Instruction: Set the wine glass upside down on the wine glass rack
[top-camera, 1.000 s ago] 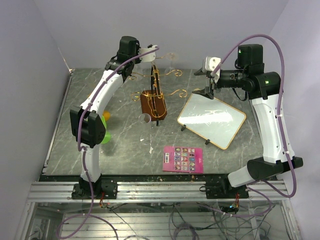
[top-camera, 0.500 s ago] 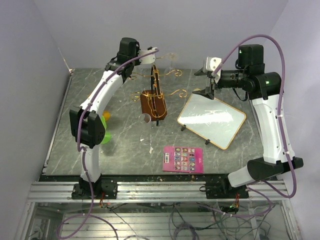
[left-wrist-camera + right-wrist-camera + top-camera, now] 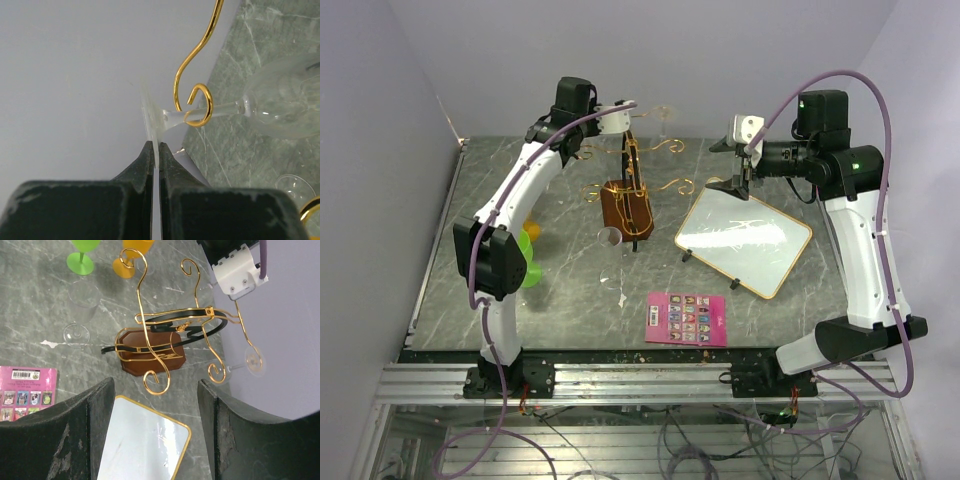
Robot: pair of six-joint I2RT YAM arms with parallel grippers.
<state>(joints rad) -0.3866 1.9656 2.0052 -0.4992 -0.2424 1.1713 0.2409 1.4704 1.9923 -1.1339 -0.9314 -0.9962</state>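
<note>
Pinching the flat foot of the wine glass (image 3: 280, 97) edge-on, the left gripper (image 3: 156, 150) has its jaws shut on that thin disc, with only the rim of the foot between them; its own wrist view shows this grip plainly, and shows the stem passing through the curl of a gold scroll end of the wine glass rack (image 3: 197, 107), foot on the wall side, bowl on the table side.

From the top external view the glass (image 3: 662, 118) is hidden behind the left gripper and arm; the grip cannot be made out there.

The right gripper (image 3: 156, 405) hangs with its jaws wide apart and nothing between them; its camera takes in the whole rack (image 3: 150, 352) on its dark wooden base, the foot of another glass out past a scroll, a clear glass (image 3: 80, 310) lying on the marble, a green goblet (image 3: 82, 252), an orange one (image 3: 132, 252), a pink card (image 3: 25, 390) and a gold-framed white board (image 3: 145, 440).
</note>
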